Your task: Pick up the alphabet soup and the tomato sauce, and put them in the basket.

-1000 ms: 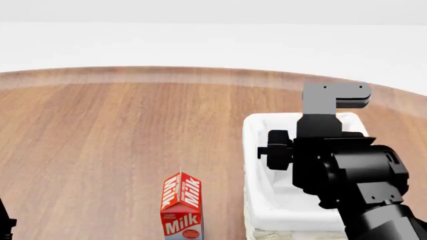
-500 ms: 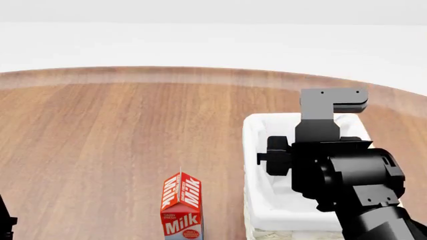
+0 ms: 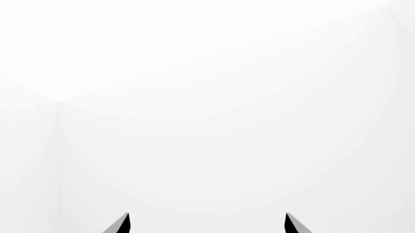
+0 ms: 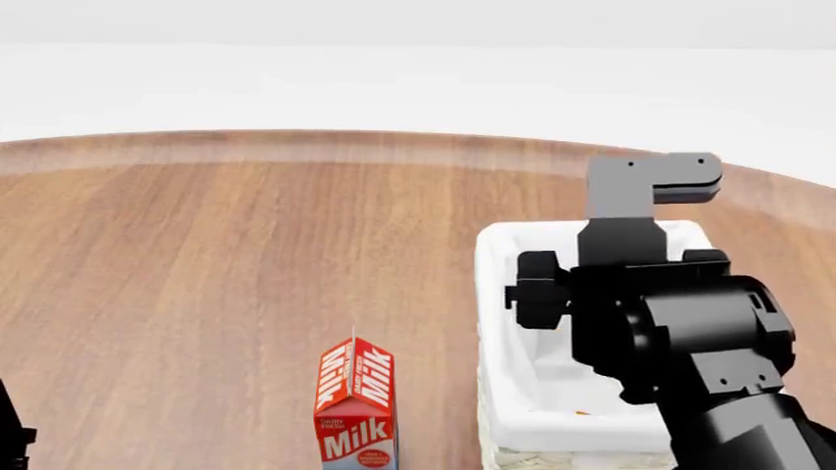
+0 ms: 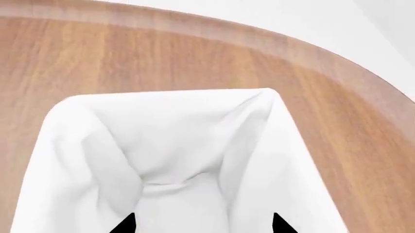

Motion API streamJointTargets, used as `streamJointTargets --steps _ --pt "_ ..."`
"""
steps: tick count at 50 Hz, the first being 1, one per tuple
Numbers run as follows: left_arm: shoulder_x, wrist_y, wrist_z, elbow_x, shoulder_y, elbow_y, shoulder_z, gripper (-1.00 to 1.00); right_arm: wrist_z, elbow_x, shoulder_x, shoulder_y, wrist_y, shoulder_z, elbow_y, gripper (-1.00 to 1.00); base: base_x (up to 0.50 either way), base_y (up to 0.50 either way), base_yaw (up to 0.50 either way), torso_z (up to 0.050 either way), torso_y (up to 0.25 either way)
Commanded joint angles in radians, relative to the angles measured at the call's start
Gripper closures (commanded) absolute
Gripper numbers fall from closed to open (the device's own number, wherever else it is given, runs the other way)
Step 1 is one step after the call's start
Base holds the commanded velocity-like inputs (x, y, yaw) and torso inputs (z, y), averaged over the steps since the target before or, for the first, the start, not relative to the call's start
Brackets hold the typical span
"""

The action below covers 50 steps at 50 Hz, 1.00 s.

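Nearest in the head view, a milk carton [image 4: 355,403] is standing on the table [image 4: 196,274], left of the basket [image 4: 503,323], and the left arm is showing only as a dark sliver at the near left corner. In its own wrist view the left gripper [image 3: 206,224] is facing blank white, its fingers [image 3: 120,224] spread apart with nothing between them.

Further out, the right arm is hanging over the basket, and the right gripper [image 5: 204,224] is pointing down into the white lining [image 5: 162,160], fingers parted and empty. The basket's long axis is running near to far, directly below these fingers.

Neither the alphabet soup nor the tomato sauce is showing clearly anywhere; a tiny orange speck near the basket's near wall is too small to identify. Judging by position, the right arm is the nearer one to the basket.
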Motion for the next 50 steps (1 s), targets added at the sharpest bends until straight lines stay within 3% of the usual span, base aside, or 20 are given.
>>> streamJointTargets --steps 1,23,50 --pt "0.000 -0.001 -0.002 0.001 0.001 0.000 0.002 -1.00 0.020 0.022 0.029 0.039 0.044 0.016 -0.116 -1.00 0.00 0.00 0.00 0.000 0.000" --pt "0.000 -0.018 -0.001 0.013 -0.019 0.000 0.017 -1.00 0.021 0.136 0.175 0.181 0.257 0.035 -0.475 -1.00 0.00 0.00 0.00 0.000 0.000" --pt "0.000 -0.031 0.003 0.021 -0.034 0.000 0.026 -1.00 0.068 0.466 0.306 0.082 0.421 0.069 -1.109 -1.00 0.00 0.00 0.00 0.000 0.000"
